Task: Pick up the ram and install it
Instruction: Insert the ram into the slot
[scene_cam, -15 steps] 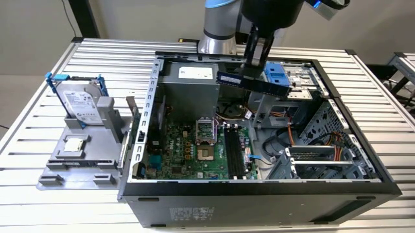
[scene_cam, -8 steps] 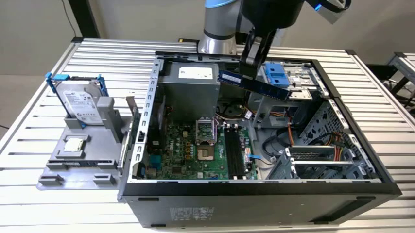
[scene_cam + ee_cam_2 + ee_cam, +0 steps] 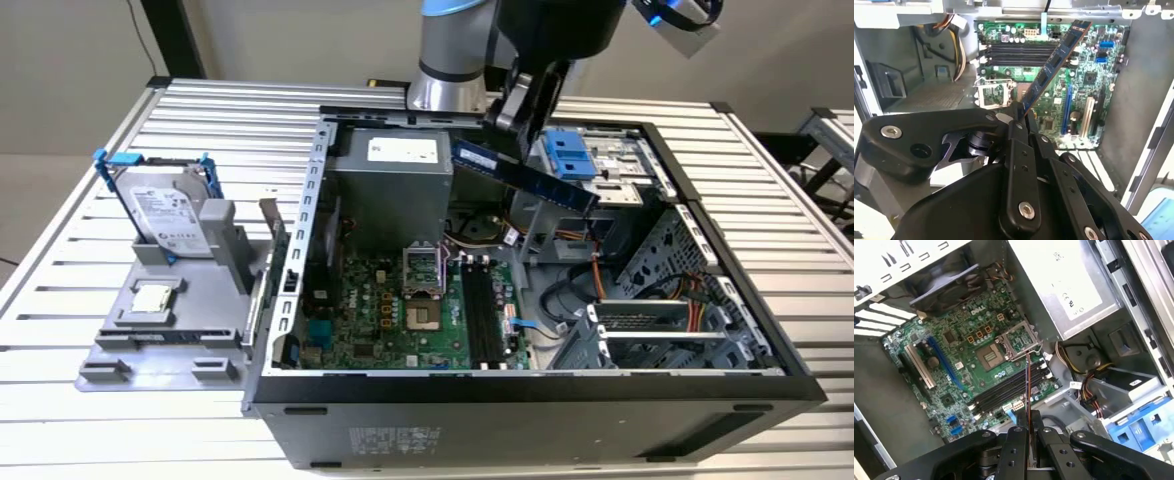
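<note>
The claw (image 3: pixel 1016 120) is clamped near the middle of the ram (image 3: pixel 1054 62), its black fingers (image 3: pixel 1019 165) pinching the board's long upper edge so that the stick juts out free on both sides, tilted. In the exterior view the ram (image 3: pixel 523 177) hangs in the air above the open computer case (image 3: pixel 534 385), near the power supply (image 3: pixel 394 170) and well above the motherboard (image 3: pixel 400 310). The long black memory slots (image 3: pixel 1021 50) lie bare beside the processor socket (image 3: pixel 994 92), and the stick runs at a slant across their line rather than along it. Held only near its middle, the board could swing or slip in the pinch if either end brushes the case wall or the bundle of cables (image 3: pixel 1081 390) close to the slots. If it meets a slot askew, or with its notch off the key, pressing could bend the board or strain the slot instead of seating it.
</note>
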Robot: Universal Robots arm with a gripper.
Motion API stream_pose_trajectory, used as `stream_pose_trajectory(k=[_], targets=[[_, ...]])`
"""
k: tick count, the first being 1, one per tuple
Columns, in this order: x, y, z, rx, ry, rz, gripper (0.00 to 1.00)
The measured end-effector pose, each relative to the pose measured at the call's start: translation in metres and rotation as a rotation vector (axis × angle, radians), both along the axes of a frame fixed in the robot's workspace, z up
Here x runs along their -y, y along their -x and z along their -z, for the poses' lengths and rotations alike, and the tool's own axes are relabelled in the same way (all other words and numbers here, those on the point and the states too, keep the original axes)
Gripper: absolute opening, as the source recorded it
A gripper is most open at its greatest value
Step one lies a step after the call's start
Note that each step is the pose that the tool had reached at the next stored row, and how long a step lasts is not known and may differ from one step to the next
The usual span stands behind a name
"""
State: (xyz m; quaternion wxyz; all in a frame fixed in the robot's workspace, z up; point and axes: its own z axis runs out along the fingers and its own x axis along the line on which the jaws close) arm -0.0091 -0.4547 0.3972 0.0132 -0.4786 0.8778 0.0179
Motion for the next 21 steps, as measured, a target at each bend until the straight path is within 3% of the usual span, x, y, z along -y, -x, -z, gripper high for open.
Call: stream_pose_trajectory(k=[21], targets=[[0.0, 0.0, 0.0, -0.0001, 0.0001, 0.327, 0.0]])
